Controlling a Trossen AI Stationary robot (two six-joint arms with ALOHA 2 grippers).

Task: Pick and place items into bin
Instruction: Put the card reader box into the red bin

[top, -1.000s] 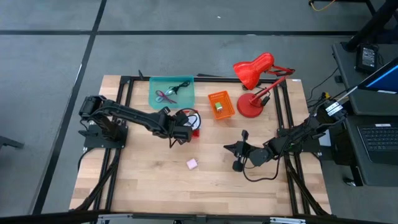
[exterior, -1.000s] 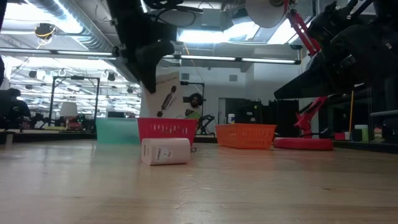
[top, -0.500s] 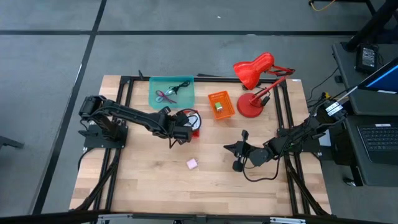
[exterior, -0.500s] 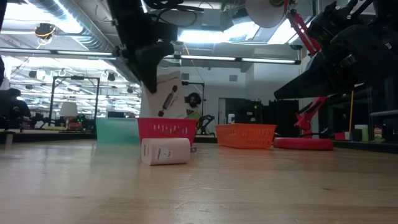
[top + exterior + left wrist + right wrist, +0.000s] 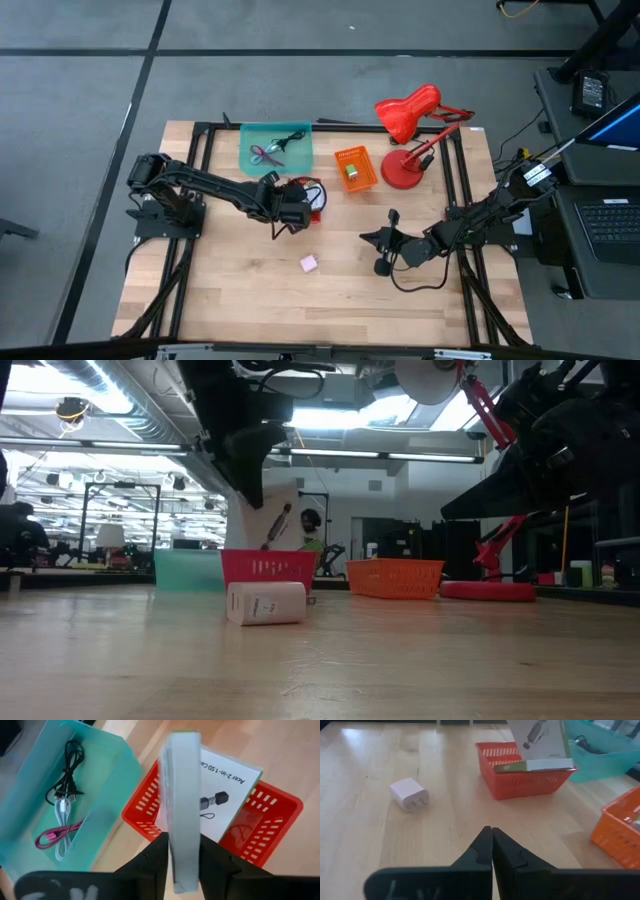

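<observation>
While the left gripper (image 5: 182,857) hangs over the red basket (image 5: 272,827), a white packet (image 5: 182,810) stands on edge between its fingers, thin side toward the wrist camera. Whether the fingers still pinch it or have just let go cannot be told. A second white packet (image 5: 227,795) leans in the basket behind it, printed with black lettering and a picture of a small dark plug-in adapter. Seen from the table's edge, the packet (image 5: 272,525) tilts, its lower end down behind the basket's (image 5: 268,567) front wall. A second ago it stood higher and more upright above the rim; it has since tipped and sunk into the basket, and the gripper's fingers have been spreading.

Beside the red basket sits a teal bin (image 5: 105,785) holding black (image 5: 67,762), pale blue-grey (image 5: 61,810) and maroon cables (image 5: 52,837). An orange basket (image 5: 355,168) and a red desk lamp (image 5: 410,125) stand farther right. A pink cube (image 5: 309,263) lies alone on the wooden table (image 5: 240,290), unmoved; up close it is a pale charger block with two prongs (image 5: 409,794).

The right gripper (image 5: 491,837) rests low over the table with its fingers pressed together, holding nothing, where it was before.
</observation>
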